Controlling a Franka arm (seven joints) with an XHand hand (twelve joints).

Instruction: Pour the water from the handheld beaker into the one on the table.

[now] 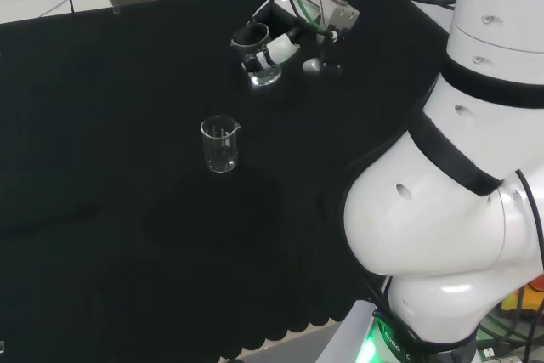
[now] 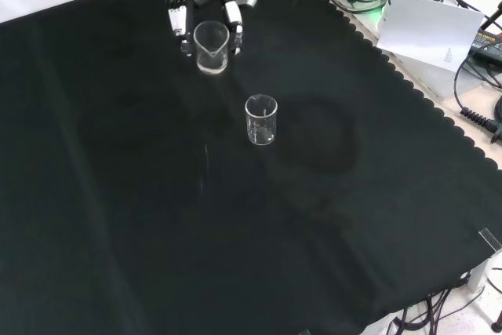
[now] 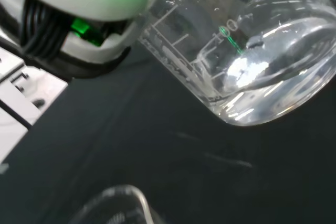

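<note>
From behind the arm, in the head view, the hand (image 1: 276, 50) has its fingers curled round the handheld beaker (image 1: 257, 59), which stands upright, its base well above the black cloth (image 1: 102, 167). The table beaker (image 1: 221, 144) stands alone and upright, well apart from the hand, nearer the camera and a little to the left.

In the front view, the fingers (image 2: 233, 20) wrap both sides of the handheld beaker (image 2: 212, 47), its spout facing the camera. The table beaker (image 2: 261, 120) sits below the hand and slightly to the right, with clear cloth between them.

Past the palm, the wrist view shows the handheld beaker (image 3: 247, 51) close up, with water pooled in its bottom. The rim of the table beaker (image 3: 118, 203) is just ahead of it.

To my eye, the step in hand is the carry: the grasp is made, but the pour has not begun. The next move calls for bringing the spout over the table beaker's mouth while keeping the vessel level, then tipping it slowly so the stream lands inside and not on the cloth.
</note>
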